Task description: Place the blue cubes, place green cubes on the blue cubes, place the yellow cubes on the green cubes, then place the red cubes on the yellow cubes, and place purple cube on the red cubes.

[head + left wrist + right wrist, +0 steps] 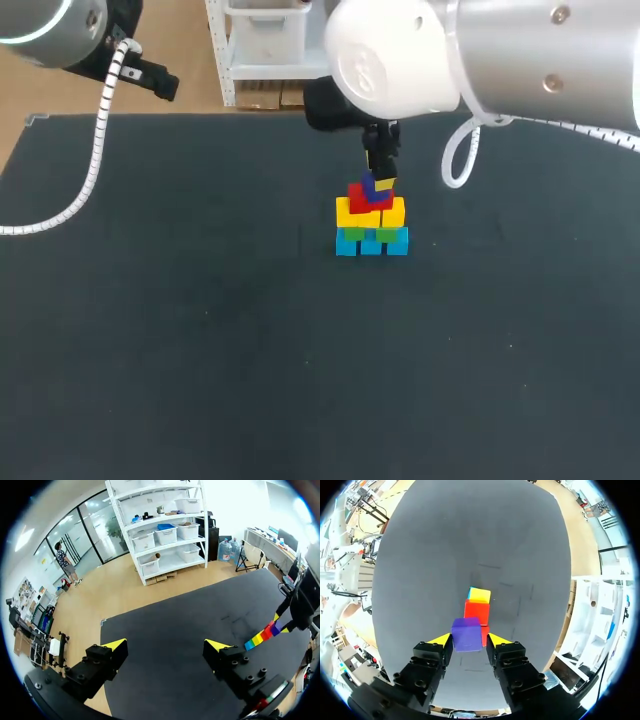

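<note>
A small pyramid of cubes stands mid-table: a blue row (371, 244) at the bottom, then green (384, 234), yellow (370, 212) and red (360, 196). A purple cube (379, 184) rests on top. My right gripper (380, 176) comes straight down over it. In the right wrist view the purple cube (466, 635) sits between the fingers of the right gripper (468, 639), with a thin gap on one side showing red (476, 612). My left gripper (167, 647) hangs open and empty far from the stack (264, 636), near the table's back left corner.
The black table (200, 330) stretches bare around the stack on every side. My left arm (60, 30) stays high at the back left with its white cable (95, 160) hanging over the table edge.
</note>
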